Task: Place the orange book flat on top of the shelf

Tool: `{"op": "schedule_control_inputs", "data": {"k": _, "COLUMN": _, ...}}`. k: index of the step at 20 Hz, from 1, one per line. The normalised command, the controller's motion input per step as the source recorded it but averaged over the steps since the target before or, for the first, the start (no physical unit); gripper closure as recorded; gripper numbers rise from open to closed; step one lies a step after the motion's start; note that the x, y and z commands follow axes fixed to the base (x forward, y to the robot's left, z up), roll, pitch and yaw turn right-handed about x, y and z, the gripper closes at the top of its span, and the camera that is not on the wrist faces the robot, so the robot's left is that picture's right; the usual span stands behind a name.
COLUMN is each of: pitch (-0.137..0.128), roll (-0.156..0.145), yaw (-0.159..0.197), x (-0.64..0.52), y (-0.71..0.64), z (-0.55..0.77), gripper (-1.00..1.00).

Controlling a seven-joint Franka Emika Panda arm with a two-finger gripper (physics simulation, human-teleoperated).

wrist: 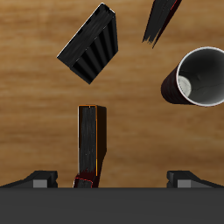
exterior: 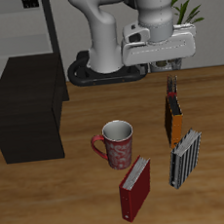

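The orange book (exterior: 173,120) stands upright on its edge on the table, beside a striped book. In the wrist view it shows from above as a dark narrow block with orange edges (wrist: 90,144). My gripper (exterior: 170,82) hangs just above the book, open and empty. In the wrist view the gripper (wrist: 112,179) has its fingers (wrist: 39,179) spread wide, and the book sits off-centre, close to one finger. The shelf (exterior: 26,113), a low matte-black cabinet with a flat top, stands apart at the table's far side from the book.
A red mug (exterior: 115,143) stands between shelf and book; it also shows in the wrist view (wrist: 197,77). A grey-striped book (exterior: 184,158) and a red book with white pages (exterior: 136,188) stand nearer the front edge. A tall dark rack (exterior: 22,30) stands behind the shelf.
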Motion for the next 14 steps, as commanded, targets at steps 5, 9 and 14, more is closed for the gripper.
{"op": "schedule_control_inputs", "data": {"k": 5, "pitch": -0.02, "roll": -0.003, "yaw": 0.023, "x": 0.14, "y": 0.14, "z": -0.21, "gripper": -1.0}}
{"op": "schedule_control_inputs", "data": {"k": 9, "pitch": -0.006, "roll": -0.022, "yaw": 0.019, "x": 0.11, "y": 0.14, "z": -0.32, "gripper": -1.0}}
{"op": "schedule_control_inputs", "data": {"k": 14, "pitch": -0.028, "roll": -0.006, "yaw": 0.027, "x": 0.02, "y": 0.08, "z": -0.18, "gripper": -1.0}}
